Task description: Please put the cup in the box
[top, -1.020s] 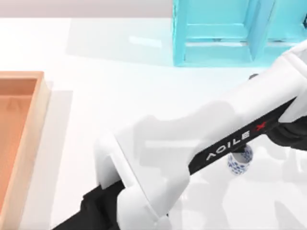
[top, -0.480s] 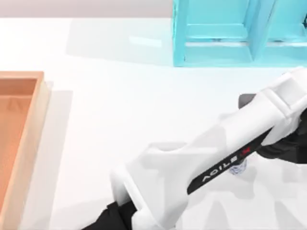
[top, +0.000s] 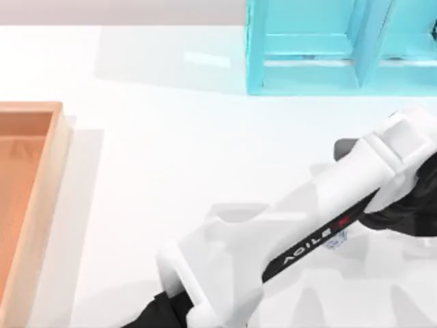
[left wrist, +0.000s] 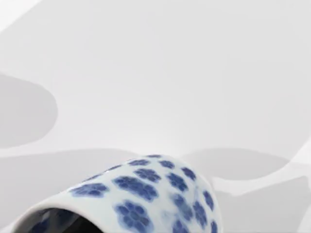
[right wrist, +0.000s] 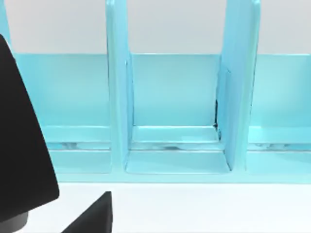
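The cup point(top: 337, 239), white with blue flowers, stands on the table at the right, and my left arm covers most of it from above. The left wrist view has the cup point(left wrist: 146, 194) very close, its dark mouth at the picture's edge. My left arm reaches across from the bottom of the top view. The black body of its gripper point(top: 403, 205) hangs just right of the cup, with the fingers hidden. The box point(top: 58, 171), pale wood with an orange-brown inside, lies at the far left edge, far from the cup.
A turquoise shelf unit point(top: 307, 48) with compartments stands at the back right, close behind the left arm's wrist. My right arm's wrist camera faces that shelf unit point(right wrist: 175, 97), with black shapes point(right wrist: 24, 160) at one side. White table lies open between box and cup.
My left arm has shifted right and lower over the cup, so less of the cup shows from above. The cup and the box have stayed put.
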